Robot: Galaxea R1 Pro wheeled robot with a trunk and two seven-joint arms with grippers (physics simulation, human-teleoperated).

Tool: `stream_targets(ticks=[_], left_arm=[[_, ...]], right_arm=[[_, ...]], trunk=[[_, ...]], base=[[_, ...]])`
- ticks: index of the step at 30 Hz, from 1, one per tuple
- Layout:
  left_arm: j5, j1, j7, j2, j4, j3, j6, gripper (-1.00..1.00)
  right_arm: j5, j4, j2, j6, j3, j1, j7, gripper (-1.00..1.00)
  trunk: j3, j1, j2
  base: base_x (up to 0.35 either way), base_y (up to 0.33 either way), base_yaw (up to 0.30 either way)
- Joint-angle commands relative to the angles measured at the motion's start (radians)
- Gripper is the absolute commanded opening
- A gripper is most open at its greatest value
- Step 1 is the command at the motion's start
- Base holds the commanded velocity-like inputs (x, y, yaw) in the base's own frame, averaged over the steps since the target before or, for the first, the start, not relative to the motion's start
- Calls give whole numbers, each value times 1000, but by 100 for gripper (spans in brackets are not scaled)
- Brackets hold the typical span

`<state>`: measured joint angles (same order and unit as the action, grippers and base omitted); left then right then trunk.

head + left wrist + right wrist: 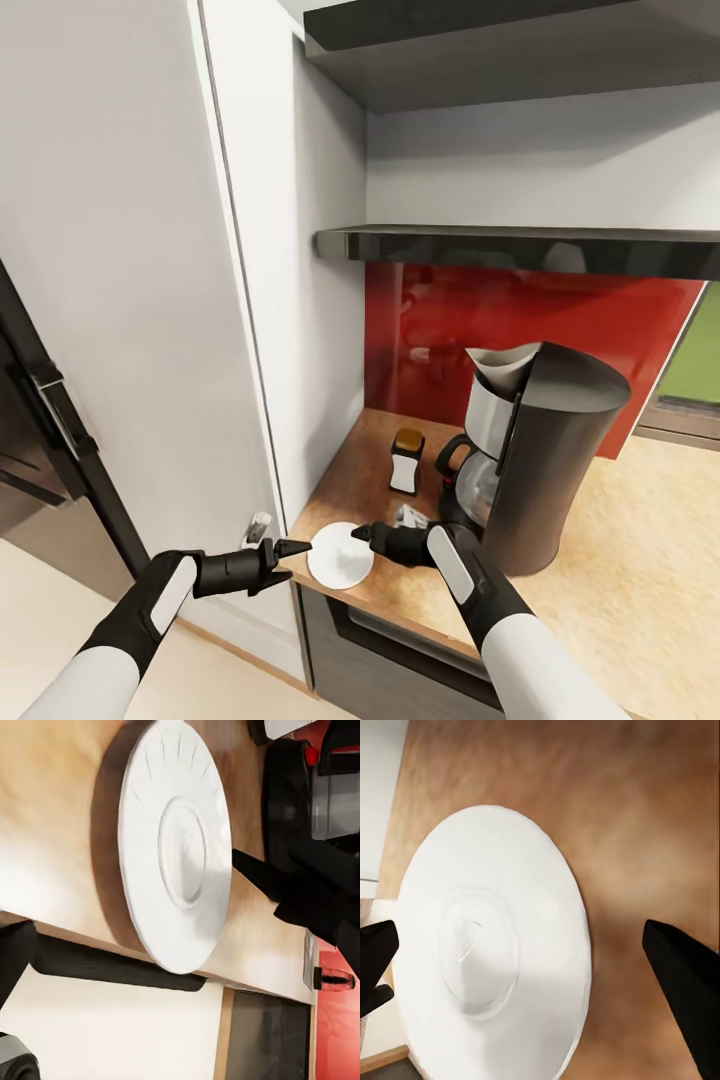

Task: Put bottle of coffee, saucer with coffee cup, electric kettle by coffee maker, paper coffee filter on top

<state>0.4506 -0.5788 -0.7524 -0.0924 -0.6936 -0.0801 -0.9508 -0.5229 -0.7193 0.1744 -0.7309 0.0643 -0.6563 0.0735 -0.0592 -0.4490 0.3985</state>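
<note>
Saucer [340, 555], one white disc, lies flat at the counter [620, 560] edge between the two pincers: left pincer [290, 548] just beside its rim, spread unclear; right pincer [362, 533] above it with fingers wide. One coffee maker [545, 455] stands behind the right pincer, one bottle [406, 461] beyond.

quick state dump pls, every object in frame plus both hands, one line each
Round white ceramic saucer: flat on the wooden countertop near its front edge, nothing on it.
Dark grey coffee maker: upright on the countertop, white paper filter in its top.
Small dark bottle with white label and brown lid: upright, lid on.
Left hand: beside the saucer, holding nothing.
Right hand: open above the saucer, not gripping.
</note>
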Motion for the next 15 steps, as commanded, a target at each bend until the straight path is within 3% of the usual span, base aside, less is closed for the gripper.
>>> stream_targets(ticks=[1,15], left_arm=[[-3,-1,-4,0,0,-2,-4,100],[2,-1,-4,2,-1,-1,-3,100]], right_arm=[[11,7,0,-4,0,-1,3,100],[11,7,0,-5,0,0,3,100]], trunk=[[-3,-1,2],[-3,-1,2]], base=[[131,0,0],[34,0,0]])
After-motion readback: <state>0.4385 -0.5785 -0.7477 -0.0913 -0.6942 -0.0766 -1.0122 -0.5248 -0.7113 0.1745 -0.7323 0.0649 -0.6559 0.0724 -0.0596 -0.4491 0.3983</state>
